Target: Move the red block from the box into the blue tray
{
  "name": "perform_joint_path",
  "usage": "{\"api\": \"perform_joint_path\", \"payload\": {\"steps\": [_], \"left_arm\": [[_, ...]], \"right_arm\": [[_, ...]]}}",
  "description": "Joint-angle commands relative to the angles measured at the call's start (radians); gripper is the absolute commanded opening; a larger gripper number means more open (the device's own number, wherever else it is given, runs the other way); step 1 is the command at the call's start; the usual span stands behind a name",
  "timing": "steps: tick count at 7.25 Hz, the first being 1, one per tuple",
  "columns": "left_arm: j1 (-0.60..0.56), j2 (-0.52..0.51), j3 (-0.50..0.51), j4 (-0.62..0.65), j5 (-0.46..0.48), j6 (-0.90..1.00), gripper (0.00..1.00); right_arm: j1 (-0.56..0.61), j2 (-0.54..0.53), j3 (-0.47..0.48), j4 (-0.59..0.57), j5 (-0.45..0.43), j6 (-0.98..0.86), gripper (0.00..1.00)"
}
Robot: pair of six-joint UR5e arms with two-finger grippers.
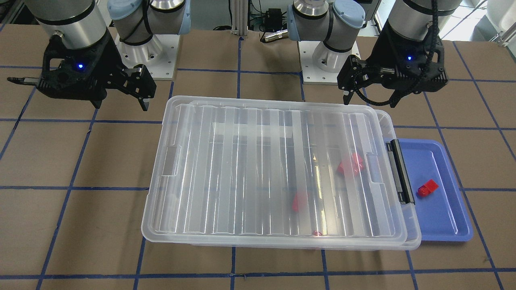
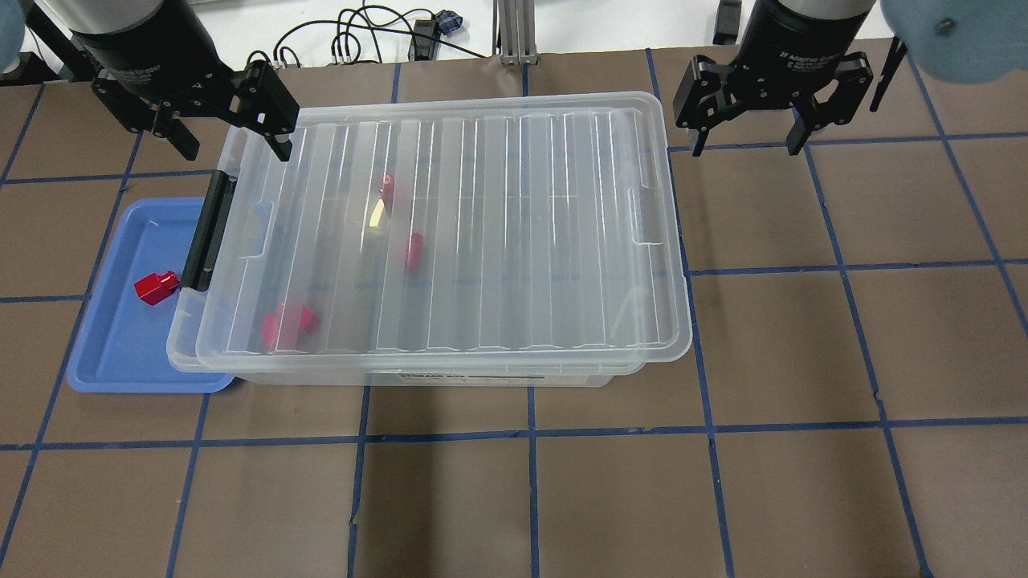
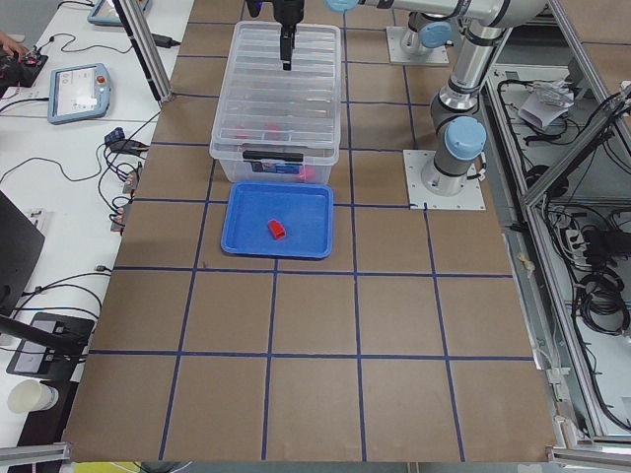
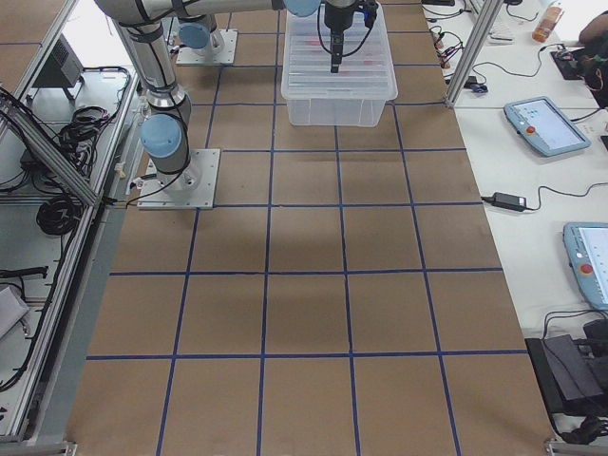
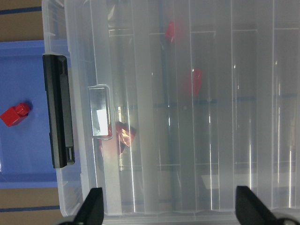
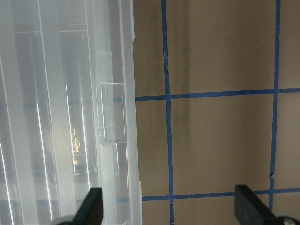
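Observation:
The red block (image 1: 427,188) (image 2: 155,286) (image 5: 15,115) lies in the blue tray (image 1: 443,219) (image 2: 120,353), which sits against the latch end of the box (image 1: 262,169) (image 2: 498,241). The ribbed lid lies on the box, slightly askew. A red clump (image 2: 289,323) and two more red pieces (image 2: 414,250) show through the lid. My left gripper (image 2: 231,148) (image 1: 369,98) is open and empty, above the box's far corner at the latch end. My right gripper (image 2: 747,148) (image 1: 121,105) is open and empty, above the table past the box's other short end.
The black latch (image 2: 207,233) overhangs the tray's rim. Both arm bases (image 1: 149,52) (image 1: 328,60) stand behind the box. Blue tape lines grid the brown table. A side table with tablets (image 3: 81,91) and cables stands opposite the arm bases.

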Motion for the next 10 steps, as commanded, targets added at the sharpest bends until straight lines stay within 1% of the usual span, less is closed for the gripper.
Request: {"api": "perform_joint_path", "payload": {"steps": [1,2,10], "left_arm": [[-0.001,-0.003,0.001,-0.004,0.003,-0.006,1.00],[-0.002,-0.005,0.003,-0.005,0.003,-0.050,1.00],[-0.013,-0.015,0.003,0.004,-0.004,-0.052,1.00]], "right_arm": [[-0.007,0.009,-0.046,0.003,0.018,0.006,1.00],[-0.010,0.010,-0.049,0.003,0.018,0.006,1.00],[-0.008,0.009,-0.032,0.003,0.017,0.006,1.00]]}}
